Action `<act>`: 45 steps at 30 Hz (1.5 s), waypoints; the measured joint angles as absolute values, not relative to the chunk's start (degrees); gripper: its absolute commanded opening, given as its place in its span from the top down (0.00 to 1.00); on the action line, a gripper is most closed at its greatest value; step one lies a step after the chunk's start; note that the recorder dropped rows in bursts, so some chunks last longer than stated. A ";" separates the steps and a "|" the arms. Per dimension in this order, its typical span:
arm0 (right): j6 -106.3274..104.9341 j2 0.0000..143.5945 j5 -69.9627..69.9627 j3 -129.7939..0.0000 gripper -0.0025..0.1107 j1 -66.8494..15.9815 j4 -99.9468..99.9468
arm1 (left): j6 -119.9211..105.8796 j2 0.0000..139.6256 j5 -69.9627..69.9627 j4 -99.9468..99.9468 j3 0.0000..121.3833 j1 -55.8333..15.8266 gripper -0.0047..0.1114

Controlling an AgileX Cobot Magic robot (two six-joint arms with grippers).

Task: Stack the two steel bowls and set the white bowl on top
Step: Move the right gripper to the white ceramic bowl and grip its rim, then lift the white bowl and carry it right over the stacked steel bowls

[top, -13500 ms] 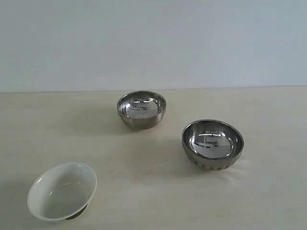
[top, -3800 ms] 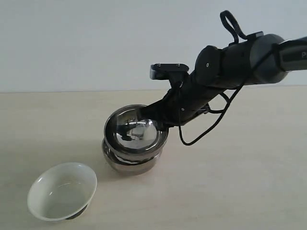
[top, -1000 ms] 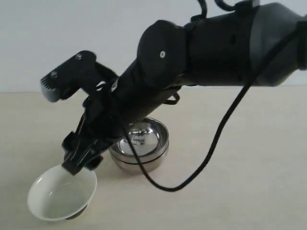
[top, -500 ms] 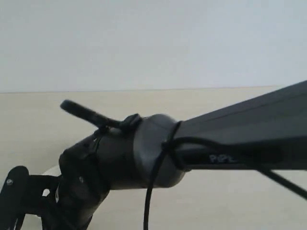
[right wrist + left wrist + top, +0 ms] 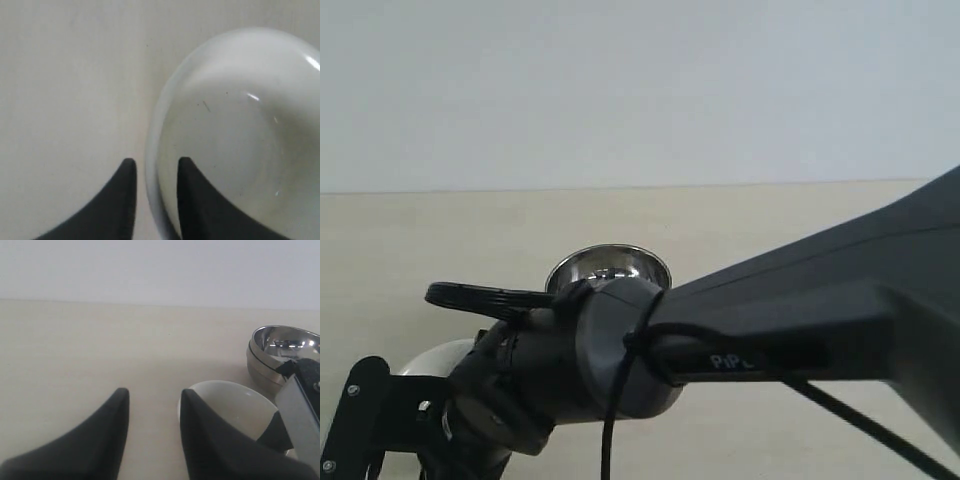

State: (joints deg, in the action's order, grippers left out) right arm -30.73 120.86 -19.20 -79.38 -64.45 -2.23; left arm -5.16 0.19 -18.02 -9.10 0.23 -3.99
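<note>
— Toward the counter's near-left corner, what is the left gripper (image 5: 154,394) doing?
— Idle. It hangs over bare counter (image 5: 70,340), jaws apart, nothing between them. I judge it's parked aside so my other arm has room.
— Just right of it?
— White bowl (image 5: 235,405), upright, near the front edge, left of middle. My right gripper (image 5: 155,164) is on it: jaws parted only narrowly, one finger outside the wall, one inside, the rim in the gap. Not pinched that I can see; a sliver shows either side. Rim grip because the bowl is too wide to span.
— That arm comes across?
— Yes. The right arm (image 5: 770,320) reaches over from the right edge and fills much of the exterior view's lower half, so little of the bowl shows there.
— Further right?
— The two steel bowls (image 5: 277,352), nested one in the other, toward the middle of the counter. They sit close beside the white bowl but apart from it, open side up, ready to receive it.
— Next?
— My judgement: close on the rim, lift clear, short carry rightward, set down level. Glossy ceramic may slip in so thin a pinch.
</note>
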 measured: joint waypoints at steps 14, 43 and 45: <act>-36.25 119.12 -19.28 -79.38 0.98 -64.45 -2.56 | -5.16 0.19 -18.02 -9.10 0.23 -3.99 0.68; -15.42 106.17 -25.89 -79.38 0.98 -48.33 -10.15 | -5.16 0.19 -18.02 -9.10 0.23 -3.99 0.68; -14.38 106.29 -26.75 -79.38 0.98 -47.39 -10.15 | -5.16 0.19 -18.02 -9.10 0.23 -3.99 0.68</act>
State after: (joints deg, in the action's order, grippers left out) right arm -14.38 106.29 -26.75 -79.38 -47.39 -10.15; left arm -5.16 0.19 -18.02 -9.10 0.23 -3.99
